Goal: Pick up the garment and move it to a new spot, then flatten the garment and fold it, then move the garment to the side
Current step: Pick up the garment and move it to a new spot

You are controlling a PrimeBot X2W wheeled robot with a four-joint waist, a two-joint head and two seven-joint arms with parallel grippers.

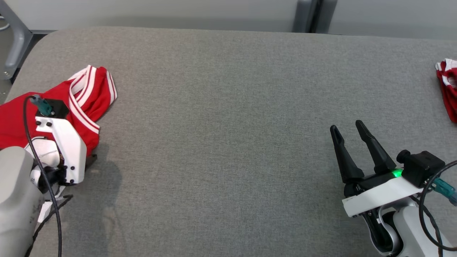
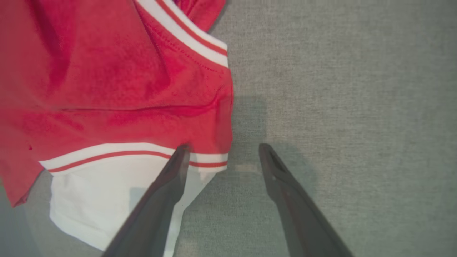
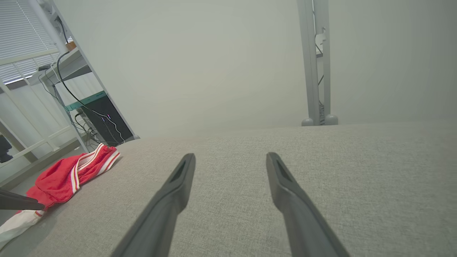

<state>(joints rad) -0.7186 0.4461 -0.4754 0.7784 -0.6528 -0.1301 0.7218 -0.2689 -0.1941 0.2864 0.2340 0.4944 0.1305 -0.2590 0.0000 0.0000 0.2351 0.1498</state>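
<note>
Garment (image 1: 89, 92) is bunched at the far left of the table (image 1: 228, 107). It is red with white striping and partly hidden under the left arm (image 1: 68, 142).

Left jaws are spread wide with nothing held, poised over the garment's near corner. In the left wrist view one finger (image 2: 176, 171) is laid over the striped hem (image 2: 117, 151). The other finger (image 2: 275, 171) is over bare table just beside the cloth's side edge.

So the bulk of the cloth lies ahead of the jaws and to that view's left. The hem runs across the fingers' line and the side edge runs along it. Whether cloth is actually touched cannot be told.

Right jaws are likewise spread wide and empty at the table's front right, well apart from the garment. A second red-and-white piece (image 1: 448, 85) is seen at the far right edge, nearer to them.

Judgement: pickup is best taken by the left arm. A closure here would likely catch only the corner, so a small shift into the cloth would be wanted for a fuller bite. Flattening and folding are not yet begun.
</note>
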